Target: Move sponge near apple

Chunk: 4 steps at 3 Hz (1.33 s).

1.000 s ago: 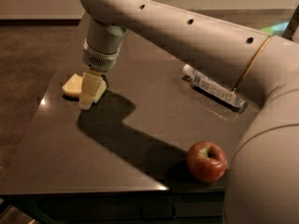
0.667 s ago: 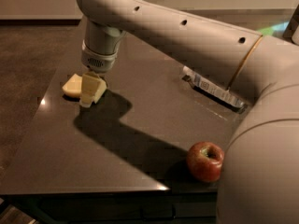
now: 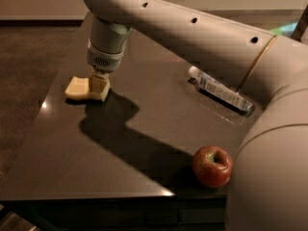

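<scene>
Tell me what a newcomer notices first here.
The big beige arm sweeps across the top, its tool down at the pale yellow sponge, far left on the dark table. The red apple sits alone near the front right edge; a water bottle lies farther back.

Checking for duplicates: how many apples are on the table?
1. The round red apple sits at the front right of the dark table. The gripper is at the pale yellow foam sponge, back left. The robot arm may hide others.
</scene>
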Each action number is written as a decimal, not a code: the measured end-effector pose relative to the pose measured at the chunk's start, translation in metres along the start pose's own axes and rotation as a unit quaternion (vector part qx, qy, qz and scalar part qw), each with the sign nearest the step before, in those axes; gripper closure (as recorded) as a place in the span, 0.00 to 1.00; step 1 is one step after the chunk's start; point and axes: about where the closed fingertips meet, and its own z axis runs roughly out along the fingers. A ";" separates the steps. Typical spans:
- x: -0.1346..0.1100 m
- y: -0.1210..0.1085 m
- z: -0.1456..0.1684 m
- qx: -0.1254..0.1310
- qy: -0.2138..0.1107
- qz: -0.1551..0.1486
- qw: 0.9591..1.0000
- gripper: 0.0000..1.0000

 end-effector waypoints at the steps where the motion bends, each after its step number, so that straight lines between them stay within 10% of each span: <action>1: 0.019 -0.002 -0.022 0.000 -0.007 -0.009 1.000 0.87; 4: 0.142 -0.019 -0.081 -0.006 -0.013 -0.086 0.996 1.00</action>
